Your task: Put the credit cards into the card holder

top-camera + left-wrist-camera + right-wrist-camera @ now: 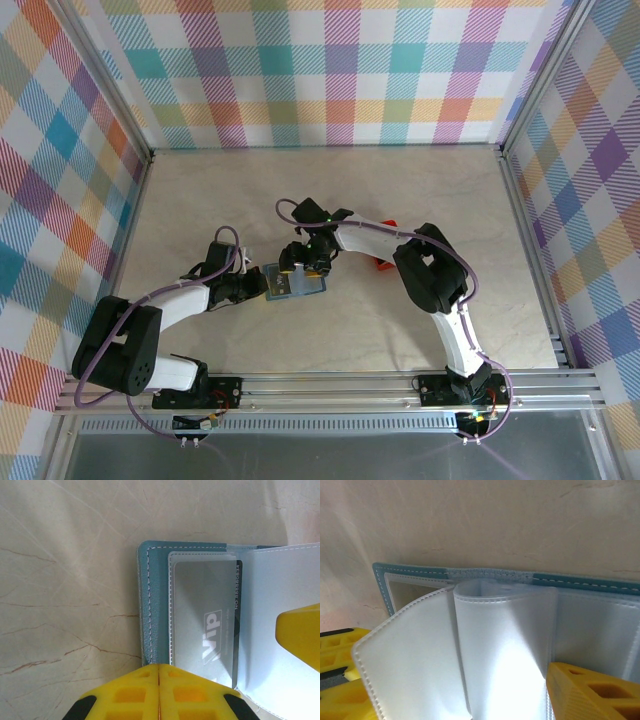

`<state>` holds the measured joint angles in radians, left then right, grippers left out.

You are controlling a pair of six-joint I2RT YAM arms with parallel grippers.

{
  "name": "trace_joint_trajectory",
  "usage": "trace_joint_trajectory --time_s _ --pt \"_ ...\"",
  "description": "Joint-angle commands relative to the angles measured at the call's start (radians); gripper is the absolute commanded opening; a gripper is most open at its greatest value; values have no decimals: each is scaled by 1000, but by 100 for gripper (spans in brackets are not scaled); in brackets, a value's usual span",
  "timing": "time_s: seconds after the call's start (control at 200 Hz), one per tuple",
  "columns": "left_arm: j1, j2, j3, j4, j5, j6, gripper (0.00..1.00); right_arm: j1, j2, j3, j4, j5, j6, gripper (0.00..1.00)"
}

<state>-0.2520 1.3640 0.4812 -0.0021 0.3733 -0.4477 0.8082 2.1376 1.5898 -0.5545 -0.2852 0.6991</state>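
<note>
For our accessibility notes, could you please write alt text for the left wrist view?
An open blue-teal card holder lies on a pale marbled table, a silvery grey card marked Vip in its clear pocket. The shut yellow left claw sits at its near edge; the right claw's yellow finger enters at right.

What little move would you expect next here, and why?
Probably the right gripper nudges the card slightly deeper: its dark edge seems to stick out past the stitched rim of the clear pocket, while the left gripper, shut, sits at the edge of the card holder.
</note>
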Motion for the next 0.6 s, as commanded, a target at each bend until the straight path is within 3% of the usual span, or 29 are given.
trace_joint_trajectory --time_s 0.0,0.595 --pt "8 -1 17 -44 2 20 8 5 -54 -4 -14 20 14 69" --pt "9 -104 104 -220 -17 -47 22 22 -30 43 -68 37 -22 70"
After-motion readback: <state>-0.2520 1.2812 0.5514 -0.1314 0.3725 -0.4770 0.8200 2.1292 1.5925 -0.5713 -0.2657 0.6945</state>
